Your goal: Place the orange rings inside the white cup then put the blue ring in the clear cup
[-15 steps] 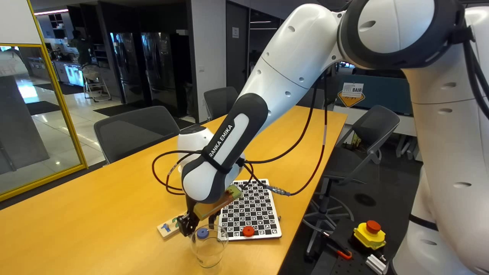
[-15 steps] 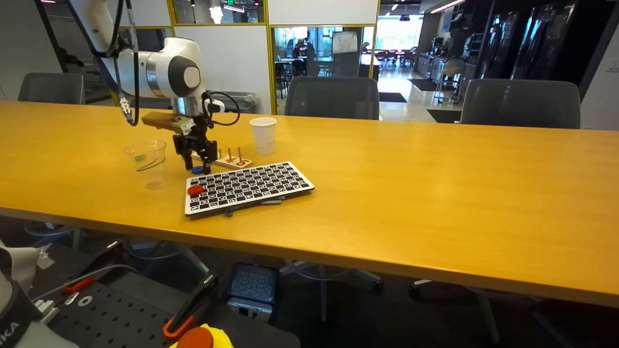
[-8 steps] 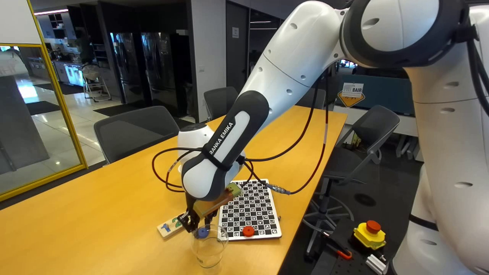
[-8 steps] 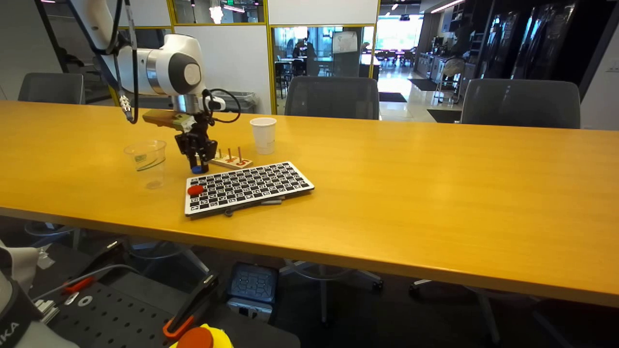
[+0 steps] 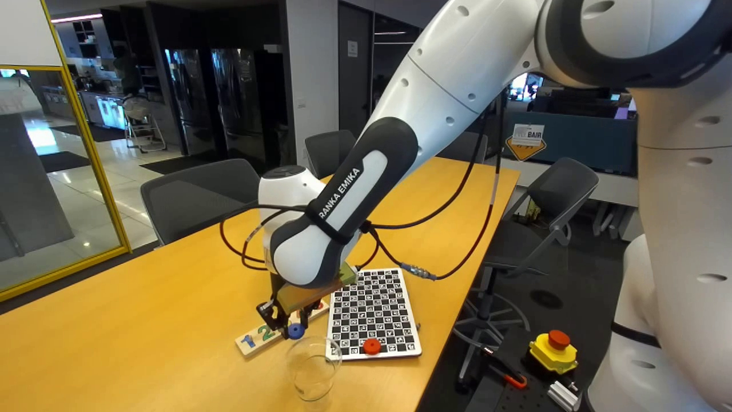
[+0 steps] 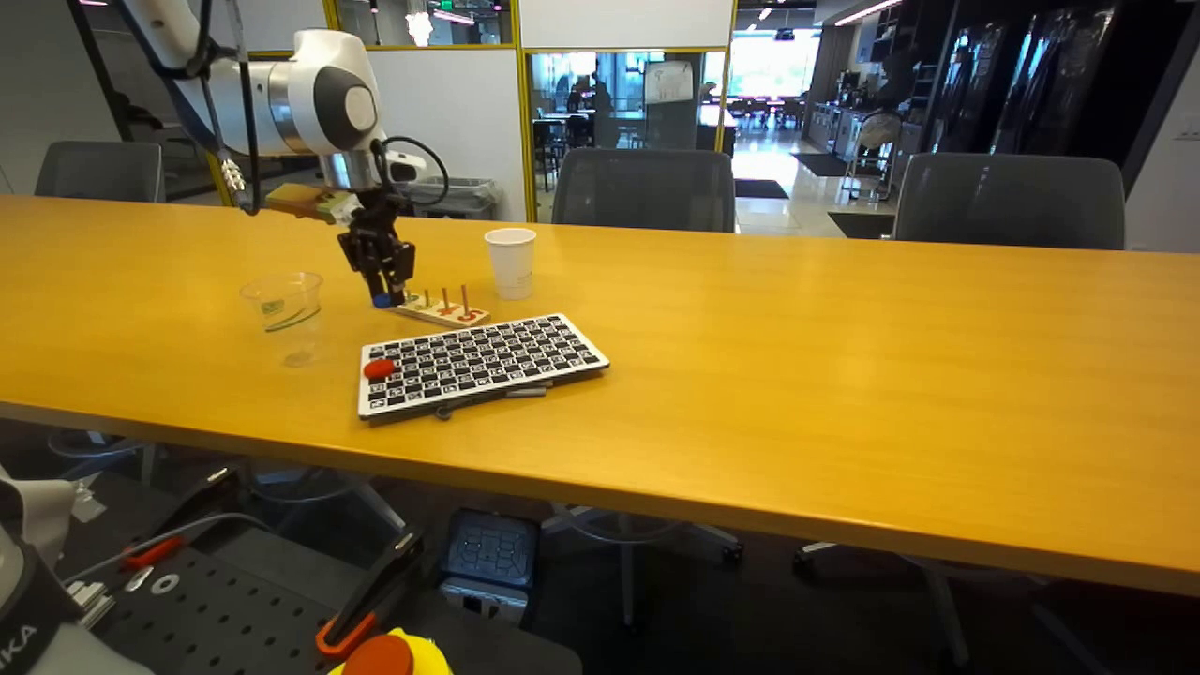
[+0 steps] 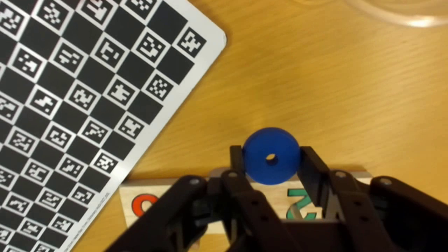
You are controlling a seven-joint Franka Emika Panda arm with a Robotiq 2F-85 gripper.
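My gripper [image 7: 271,155] is shut on the blue ring [image 7: 260,168], one finger pressed to each side, the hole facing the wrist camera. In an exterior view the ring [image 6: 382,301] hangs above the table near the numbered peg board. The clear cup [image 5: 311,372] stands upright, nearer that camera than the gripper; part of its rim [image 7: 420,23] shows at the top right of the wrist view. One orange ring [image 5: 372,346] lies on the checkered board's corner. The white cup [image 6: 512,267] stands upright beyond the peg board; its inside cannot be seen.
A checkered marker board [image 6: 483,361] lies flat near the table edge, with a dark metal piece [image 6: 528,391] beside it. The wooden peg board [image 6: 445,311] carries several upright pegs and lies under and beside the gripper. Cables [image 5: 246,229] loop off the wrist.
The jaws have closed on the blue ring, which lay on the table. Gripper and ring have since risen.
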